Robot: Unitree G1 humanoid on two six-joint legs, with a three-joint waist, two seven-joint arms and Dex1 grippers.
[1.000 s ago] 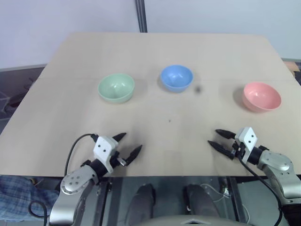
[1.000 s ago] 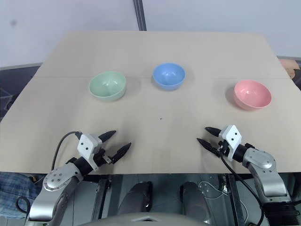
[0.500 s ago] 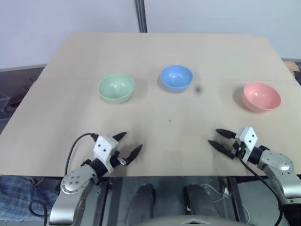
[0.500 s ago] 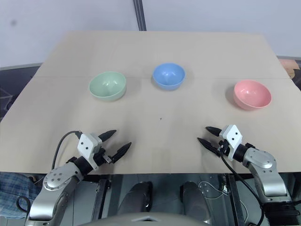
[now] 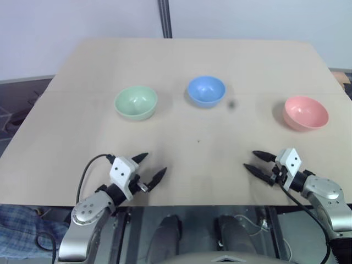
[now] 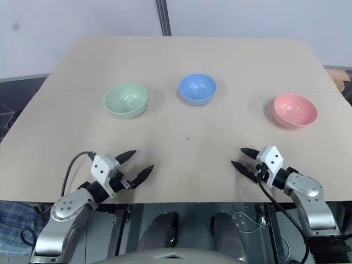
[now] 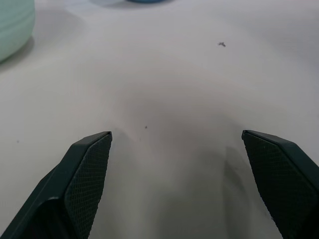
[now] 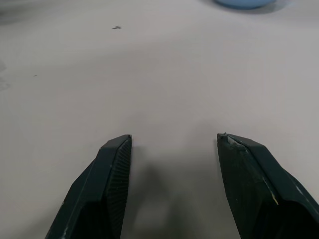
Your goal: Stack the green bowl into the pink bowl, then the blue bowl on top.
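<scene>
A pale wooden counter [image 5: 181,165] takes up most of the head views, with three small bowls set in a loose row across its middle, each upright, empty and well apart from the others. The green bowl [image 5: 136,102] sits left of centre in the frame, the blue bowl [image 5: 207,91] just right of centre and slightly higher up, and the pink bowl [image 5: 306,113] toward the right edge, a little lower than the other two. None is stacked in another. A small dark speck [image 5: 198,141] marks the bare counter below the blue bowl. At the lower left of the frame the left pincer [image 5: 149,167] hangs over the near edge of the counter, its two black fingers spread wide with nothing between them; a black cable [image 5: 88,170] loops up from its wrist. At the lower right the right pincer [image 5: 256,161] points inward toward the centre, its fingers also parted, less widely, and empty. In the left wrist view the side of the green bowl shows at one corner, far from the fingertips [image 7: 92,149]. Both pincers are well apart from all three bowls.
</scene>
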